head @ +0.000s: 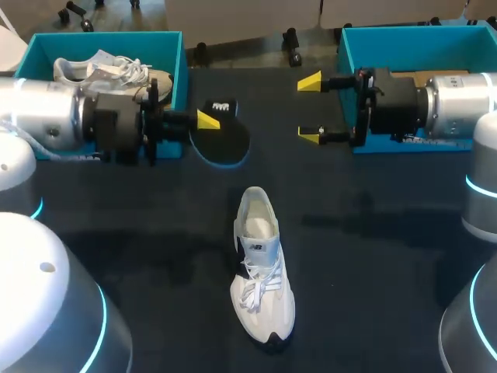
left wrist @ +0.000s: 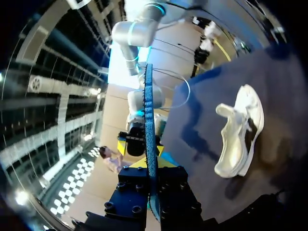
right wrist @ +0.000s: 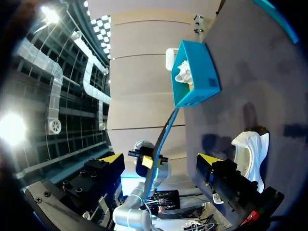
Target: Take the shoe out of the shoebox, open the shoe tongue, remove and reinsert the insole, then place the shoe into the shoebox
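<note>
shoe (head: 262, 268) is sitting out mid-frame, left tool (head: 206, 120) pinching the removed insole (head: 221, 144), right tool (head: 311, 109) spread; reinsert and boxing remaining.

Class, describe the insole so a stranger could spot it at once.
Find the left teal box. Just off its right wall, the left tool grips a flat black oval, the insole. Unlike the white shoe mid-table, it is dark, thin and blue-edged.

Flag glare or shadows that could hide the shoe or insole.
Head view: white shoe reads clearly; black insole nearly merges with the dark table. Left wrist view: insole edge-on, shadow beside the shoe. Right wrist view: lamp flare off the table, shoe unaffected.
</note>
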{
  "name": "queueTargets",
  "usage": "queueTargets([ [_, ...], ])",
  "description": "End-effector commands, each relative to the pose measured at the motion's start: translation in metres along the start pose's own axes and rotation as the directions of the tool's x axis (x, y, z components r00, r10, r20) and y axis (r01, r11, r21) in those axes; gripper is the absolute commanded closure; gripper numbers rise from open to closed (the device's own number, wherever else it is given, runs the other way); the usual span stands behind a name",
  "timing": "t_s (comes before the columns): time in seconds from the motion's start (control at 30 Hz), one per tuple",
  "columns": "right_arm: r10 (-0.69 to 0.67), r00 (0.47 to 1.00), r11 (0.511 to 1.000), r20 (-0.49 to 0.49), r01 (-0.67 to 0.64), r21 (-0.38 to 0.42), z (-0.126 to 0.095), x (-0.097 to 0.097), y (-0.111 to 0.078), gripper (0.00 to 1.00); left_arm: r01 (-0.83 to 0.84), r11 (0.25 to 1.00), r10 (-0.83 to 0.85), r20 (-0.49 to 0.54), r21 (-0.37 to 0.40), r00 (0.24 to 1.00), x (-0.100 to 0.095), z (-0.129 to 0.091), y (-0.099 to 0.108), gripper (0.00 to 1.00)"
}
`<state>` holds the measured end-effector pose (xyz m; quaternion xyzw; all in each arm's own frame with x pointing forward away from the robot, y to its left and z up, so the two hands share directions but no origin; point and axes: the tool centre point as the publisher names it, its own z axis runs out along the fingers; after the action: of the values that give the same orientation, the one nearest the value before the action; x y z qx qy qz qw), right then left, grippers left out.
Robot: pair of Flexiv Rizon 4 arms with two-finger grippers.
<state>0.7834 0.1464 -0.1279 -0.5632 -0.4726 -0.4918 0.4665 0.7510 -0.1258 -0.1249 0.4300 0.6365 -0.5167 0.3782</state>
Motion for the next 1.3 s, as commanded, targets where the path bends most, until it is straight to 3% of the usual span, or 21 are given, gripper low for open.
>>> queueTargets([
  [0.03,0.001,1.000,1.000,0.003,-0.001,-0.002,0.001,0.000,-0.001,0.00,0.374,0.926,-0.366,-0.120,0.049,0.923,-0.009,-0.001,0.004,1.00],
  [0.2,0.001,1.000,1.000,0.003,-0.001,-0.002,0.001,0.000,-0.001,0.00,0.505,0.863,-0.501,-0.099,0.022,0.860,-0.009,-0.005,0.000,1.00],
  [0.7,0.001,1.000,1.000,0.003,-0.001,-0.002,0.001,0.000,-0.001,0.00,0.465,0.885,-0.463,-0.088,0.005,0.882,-0.009,-0.007,-0.002,1.00],
  [0.97,0.001,1.000,1.000,0.003,-0.001,-0.002,0.001,0.000,-0.001,0.00,0.772,0.636,-0.759,-0.207,-0.028,0.617,-0.008,-0.006,0.002,1.00],
  [1.3,0.001,1.000,1.000,0.003,-0.001,-0.002,0.001,0.000,-0.001,0.00,0.930,0.359,-0.914,-0.234,-0.085,0.331,-0.009,-0.008,0.009,1.00],
])
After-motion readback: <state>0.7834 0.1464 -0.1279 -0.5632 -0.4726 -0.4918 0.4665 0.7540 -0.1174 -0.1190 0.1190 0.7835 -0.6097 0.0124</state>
